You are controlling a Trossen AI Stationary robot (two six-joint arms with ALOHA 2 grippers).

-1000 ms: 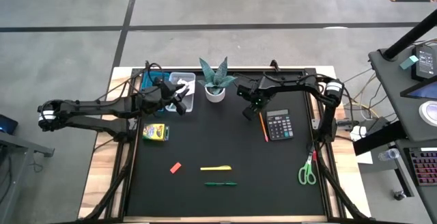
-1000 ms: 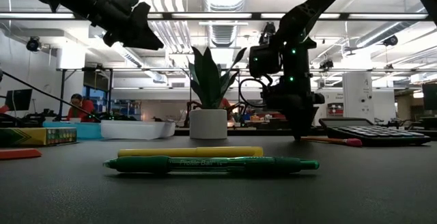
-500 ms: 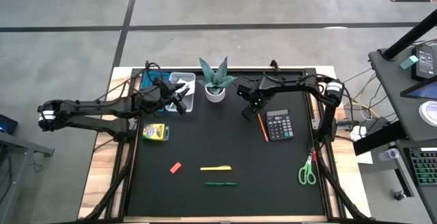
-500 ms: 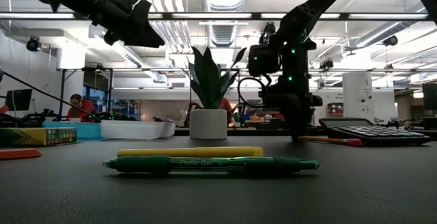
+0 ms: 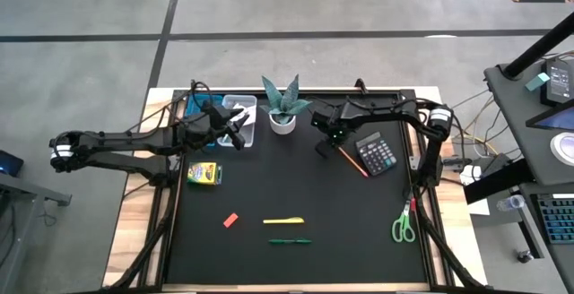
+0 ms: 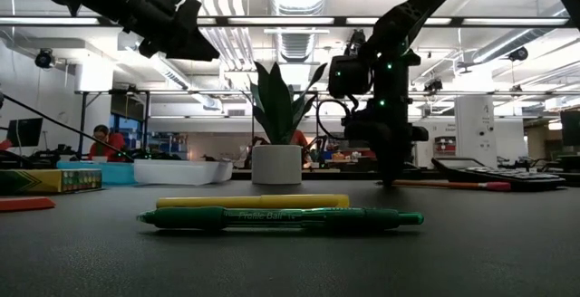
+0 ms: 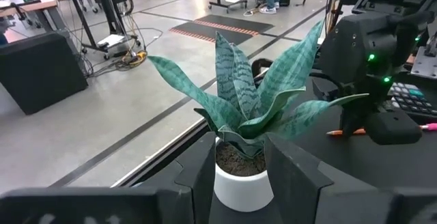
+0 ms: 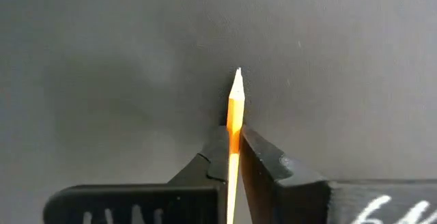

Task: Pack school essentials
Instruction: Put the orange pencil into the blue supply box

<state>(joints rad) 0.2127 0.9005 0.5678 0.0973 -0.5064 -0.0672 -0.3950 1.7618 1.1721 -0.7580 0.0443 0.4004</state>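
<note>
My right gripper [image 5: 331,143] stands at the mat's far middle, pointing steeply down, shut on an orange pencil [image 5: 352,161] with a pink eraser end [image 6: 497,186]. My left gripper [image 5: 237,127] hangs open above a clear tray [image 5: 240,106] at the far left, with nothing between its fingers [image 7: 198,176]. On the mat lie a yellow crayon box [image 5: 204,173], a red eraser [image 5: 230,220], a yellow pen [image 5: 283,220], a green pen [image 5: 290,240] and green-handled scissors [image 5: 404,225]. My right gripper pinches the pencil just behind its sharpened tip [image 8: 235,118] between its two fingers [image 8: 263,159]. The fingers come from above and lie across the pencil. The pencil stretches about level just over the mat, its eraser end [image 5: 365,174] beside the calculator.
A spiky plant in a white pot [image 5: 283,108] stands between the two grippers at the far edge. A dark calculator [image 5: 378,153] lies askew right of the pencil. A blue thing [image 5: 192,106] sits left of the tray. Bare black mat [image 5: 296,182] lies in the middle.
My right gripper has shut on the pencil near its tip. The pencil has swung about that end, its eraser end going toward the table's right edge. The calculator beside it has turned askew and shifted toward the far right.
</note>
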